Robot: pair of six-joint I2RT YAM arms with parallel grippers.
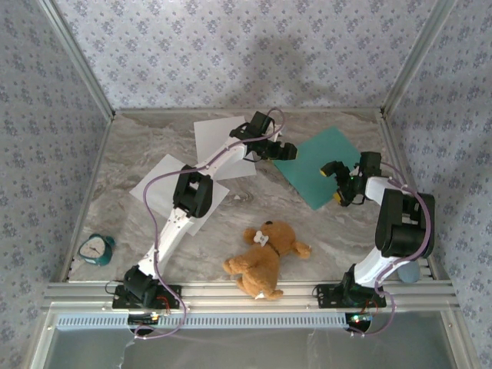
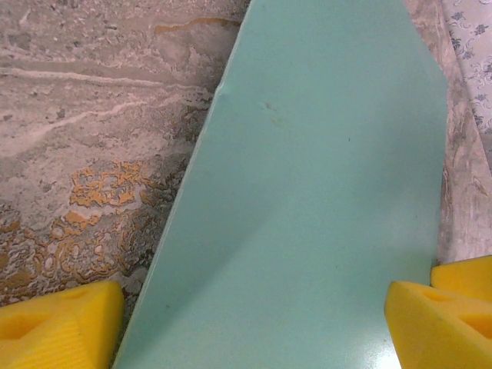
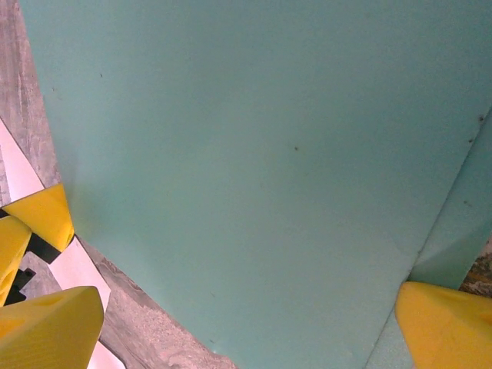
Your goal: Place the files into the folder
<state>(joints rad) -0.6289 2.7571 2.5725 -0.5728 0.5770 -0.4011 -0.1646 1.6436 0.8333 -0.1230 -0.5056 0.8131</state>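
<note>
Step in hand, judged: opening the folder [image 1: 315, 161], which lies closed and flat on the table [image 1: 323, 223], right of centre. The left fingers [image 2: 61, 327] and right fingers [image 3: 446, 327] stand wide, holding nothing, and straddle its edges. The next move calls for catching the cover edge and lifting it. The 2 files [image 1: 215, 134] lie on the table to the left.

The left arm [image 1: 192, 196] covers part of both files [image 1: 211, 137]; the folder [image 2: 307, 200] overruns both wrist views.

No text, label or number can be read anywhere; the clock [image 1: 95, 249] dial is too small
</note>
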